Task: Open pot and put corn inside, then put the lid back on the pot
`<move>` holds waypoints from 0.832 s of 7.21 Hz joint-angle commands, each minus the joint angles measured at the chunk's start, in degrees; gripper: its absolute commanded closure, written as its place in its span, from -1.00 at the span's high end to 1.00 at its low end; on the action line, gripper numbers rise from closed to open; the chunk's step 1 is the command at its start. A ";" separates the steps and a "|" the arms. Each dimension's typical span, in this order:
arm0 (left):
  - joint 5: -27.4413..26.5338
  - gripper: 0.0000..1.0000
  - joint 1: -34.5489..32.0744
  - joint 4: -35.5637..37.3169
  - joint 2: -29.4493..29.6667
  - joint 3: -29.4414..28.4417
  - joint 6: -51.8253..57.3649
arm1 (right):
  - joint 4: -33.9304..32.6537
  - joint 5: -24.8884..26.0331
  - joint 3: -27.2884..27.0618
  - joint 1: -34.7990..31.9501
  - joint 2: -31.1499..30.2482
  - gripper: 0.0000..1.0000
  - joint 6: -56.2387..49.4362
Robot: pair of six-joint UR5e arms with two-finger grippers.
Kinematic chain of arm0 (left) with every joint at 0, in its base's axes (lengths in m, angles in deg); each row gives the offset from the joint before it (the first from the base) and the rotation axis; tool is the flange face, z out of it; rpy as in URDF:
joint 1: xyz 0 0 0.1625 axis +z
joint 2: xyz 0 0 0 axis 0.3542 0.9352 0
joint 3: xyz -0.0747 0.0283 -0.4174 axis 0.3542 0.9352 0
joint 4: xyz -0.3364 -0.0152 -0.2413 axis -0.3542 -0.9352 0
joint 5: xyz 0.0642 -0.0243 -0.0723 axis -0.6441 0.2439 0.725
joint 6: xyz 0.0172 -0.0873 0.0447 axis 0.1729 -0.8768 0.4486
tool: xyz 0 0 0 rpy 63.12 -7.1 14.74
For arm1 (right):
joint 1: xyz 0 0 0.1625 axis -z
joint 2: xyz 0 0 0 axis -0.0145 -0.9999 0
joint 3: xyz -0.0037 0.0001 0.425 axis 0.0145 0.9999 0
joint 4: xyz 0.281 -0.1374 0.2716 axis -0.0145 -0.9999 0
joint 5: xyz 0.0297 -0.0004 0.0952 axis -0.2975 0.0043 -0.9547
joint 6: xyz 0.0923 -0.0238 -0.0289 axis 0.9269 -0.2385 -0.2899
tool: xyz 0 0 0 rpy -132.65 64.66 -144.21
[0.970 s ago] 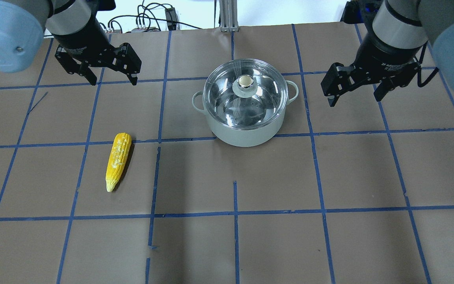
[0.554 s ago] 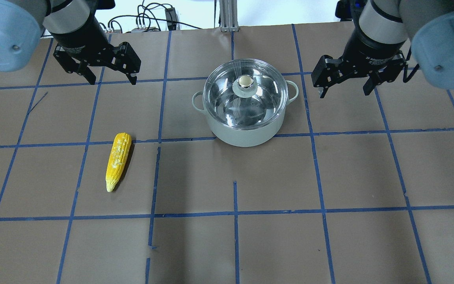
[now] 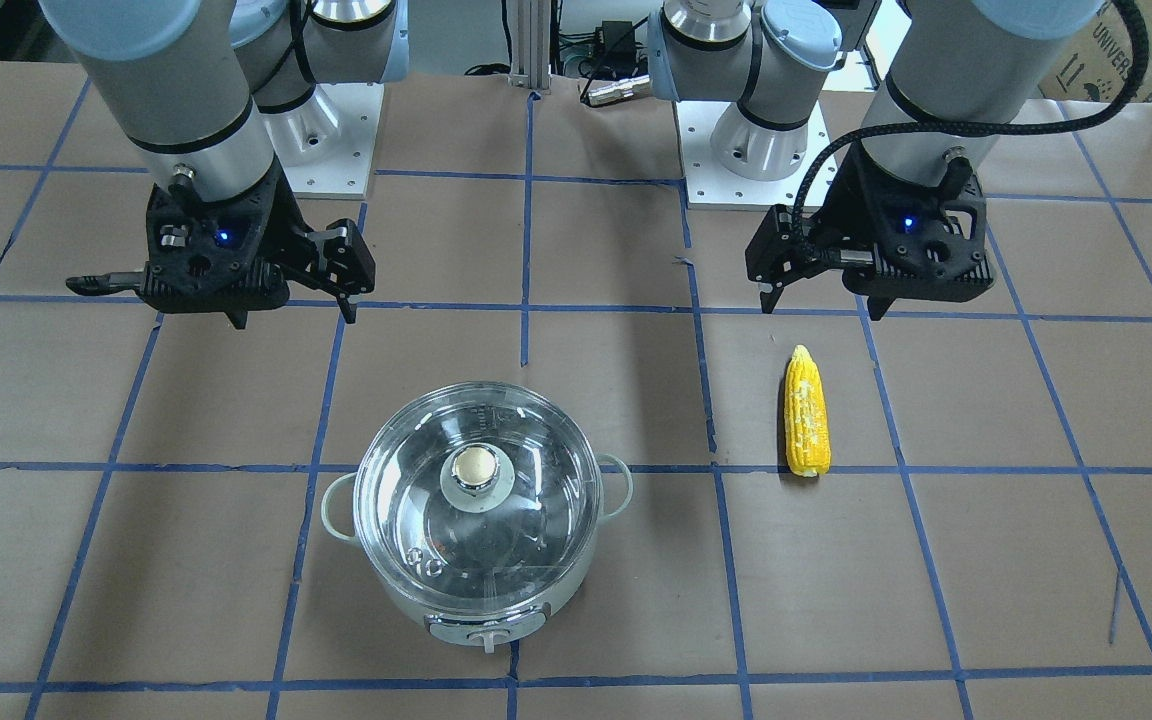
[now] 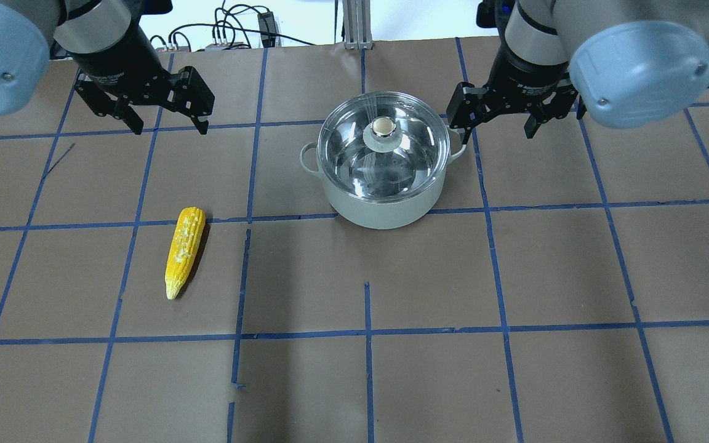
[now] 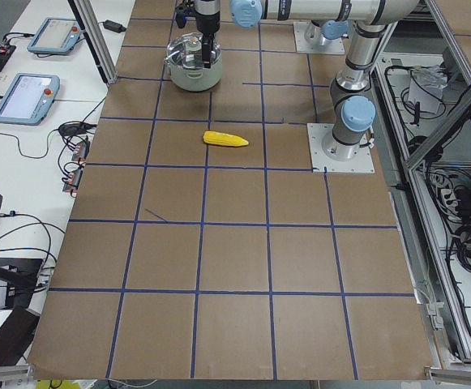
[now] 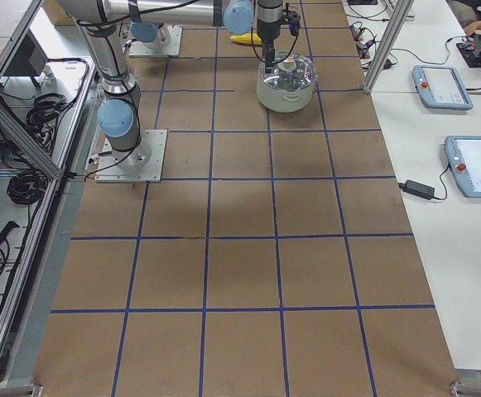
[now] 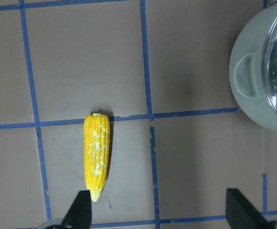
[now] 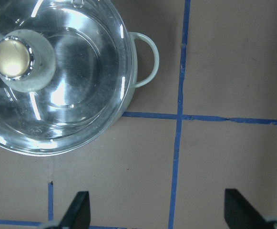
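- You face a brown paper-covered table (image 4: 428, 277) crossed by blue tape lines, with wide bare room around each object.
- The left gripper (image 4: 170, 126) hovers with its fingers spread wide. The corn (image 4: 183, 249) lies flat below them, untouched, pointed end nearest the fingers.
- The right gripper (image 4: 495, 126), fingers also spread, hangs just beside the pot (image 4: 379, 212), with a loop handle nearest.
- The lid (image 4: 354, 154) sits on the pot.

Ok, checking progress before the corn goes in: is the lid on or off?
On. The lid sits level on the pot, knob centred; the corn lies outside.
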 commanded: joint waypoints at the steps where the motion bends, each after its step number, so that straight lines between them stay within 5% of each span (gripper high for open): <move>1: -0.07 1.00 0.04 0.02 -0.16 -0.13 0.02 | -0.64 0.36 4.62 -3.83 4.92 0.98 4.17; 6: 0.02 1.00 0.04 -0.07 -0.16 -0.30 -0.07 | -10.12 2.11 5.51 -9.73 11.60 0.98 11.30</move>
